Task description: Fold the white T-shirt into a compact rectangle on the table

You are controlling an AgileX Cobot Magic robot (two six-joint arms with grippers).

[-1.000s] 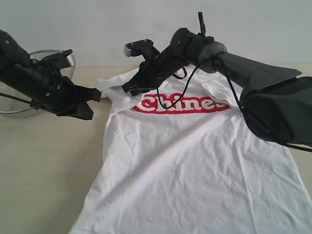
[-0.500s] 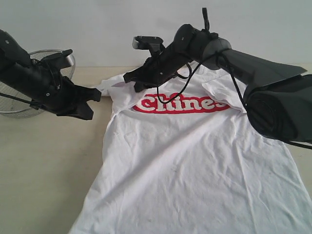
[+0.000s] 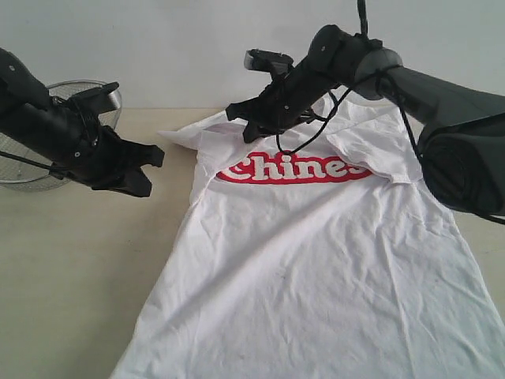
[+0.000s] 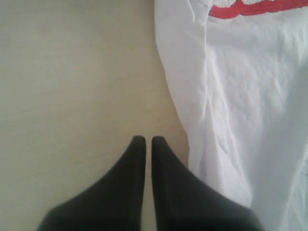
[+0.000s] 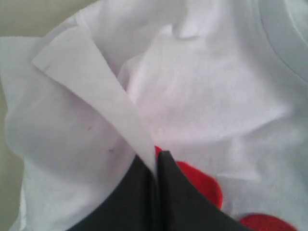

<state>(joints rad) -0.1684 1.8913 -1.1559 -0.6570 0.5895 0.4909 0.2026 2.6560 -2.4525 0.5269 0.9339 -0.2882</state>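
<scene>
Your right gripper (image 5: 156, 155) pinches a thin sleeve edge of the white cotton T-shirt (image 3: 316, 253); it could slip out. Your left gripper (image 4: 145, 140) is pressed together, empty.

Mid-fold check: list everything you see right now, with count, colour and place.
T-shirt: one, white with red lettering, spread front-up on the table
table: one, pale beige, under everything
basket: one, metal wire mesh, far left of the exterior view, behind the left arm
wall: one, pale grey, behind the table
left arm: one, black, jaws shut and empty over bare table beside the T-shirt
right arm: one, black, jaws shut on a lifted T-shirt fold near the lettering
</scene>
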